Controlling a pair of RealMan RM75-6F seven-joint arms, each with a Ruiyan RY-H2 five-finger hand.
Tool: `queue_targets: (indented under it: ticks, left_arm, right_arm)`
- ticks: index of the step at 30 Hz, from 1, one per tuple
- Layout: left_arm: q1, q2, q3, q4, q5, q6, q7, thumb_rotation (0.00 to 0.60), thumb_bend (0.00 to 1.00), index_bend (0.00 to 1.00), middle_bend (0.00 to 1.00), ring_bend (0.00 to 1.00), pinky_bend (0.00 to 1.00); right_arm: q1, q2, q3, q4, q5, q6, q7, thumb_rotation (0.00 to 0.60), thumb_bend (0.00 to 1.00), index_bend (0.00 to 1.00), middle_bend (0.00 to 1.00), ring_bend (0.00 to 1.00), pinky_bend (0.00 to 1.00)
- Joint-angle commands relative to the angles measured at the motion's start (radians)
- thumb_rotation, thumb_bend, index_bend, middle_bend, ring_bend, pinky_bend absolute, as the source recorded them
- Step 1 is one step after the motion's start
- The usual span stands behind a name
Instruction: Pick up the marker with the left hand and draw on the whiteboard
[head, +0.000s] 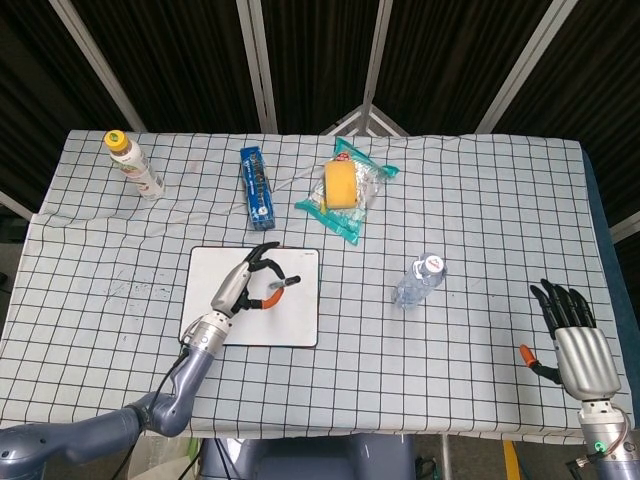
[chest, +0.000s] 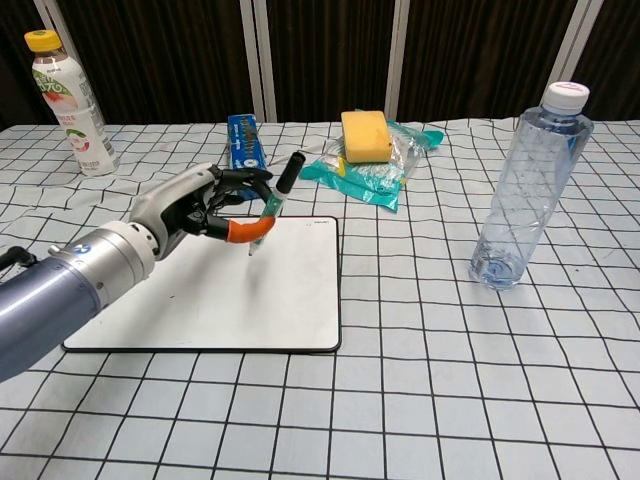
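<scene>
My left hand hovers over the whiteboard, which lies flat on the checkered table. It pinches a green marker with a black cap end pointing up and away; the tip points down toward the board's upper right part. From these views I cannot tell whether the tip touches the surface. The board looks blank. My right hand hovers open at the table's near right edge, fingers spread, nothing in it.
A clear water bottle stands right of the board. Behind the board lie a blue box and a yellow sponge on a teal wrapper. A white bottle with a yellow cap stands at the back left.
</scene>
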Motion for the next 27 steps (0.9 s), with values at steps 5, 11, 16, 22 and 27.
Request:
queue_targets:
  ticks: [5,11,16,22,27]
  left_arm:
    - [-0.012,-0.020,0.013,0.038,0.005,-0.011,-0.012,0.600,0.55,0.67,0.08,0.00,0.00]
    - [-0.018,-0.026,0.022,0.060,0.012,-0.014,-0.017,0.600,0.55,0.68,0.08,0.00,0.00]
    - [-0.023,-0.023,0.023,0.086,0.019,-0.011,-0.017,0.600,0.55,0.68,0.09,0.00,0.00]
    - [-0.022,-0.007,0.022,0.124,0.018,-0.010,-0.023,0.600,0.55,0.68,0.09,0.00,0.00]
    - [-0.014,0.019,0.027,0.182,0.025,0.002,-0.022,0.600,0.55,0.68,0.09,0.00,0.00]
  right_arm:
    - [0.001,0.000,0.000,-0.001,-0.001,-0.001,0.000,0.600,0.31,0.00,0.00,0.00,0.00]
    - [0.000,0.001,0.000,-0.002,0.000,-0.001,0.001,0.600,0.31,0.00,0.00,0.00,0.00]
    - [0.000,0.002,0.001,-0.004,0.004,-0.002,0.003,0.600,0.31,0.00,0.00,0.00,0.00]
    - [0.000,0.001,0.001,-0.006,0.006,-0.004,0.004,0.600,0.31,0.00,0.00,0.00,0.00]
    - [0.000,0.000,0.005,-0.009,0.013,-0.005,0.003,0.600,0.31,0.00,0.00,0.00,0.00]
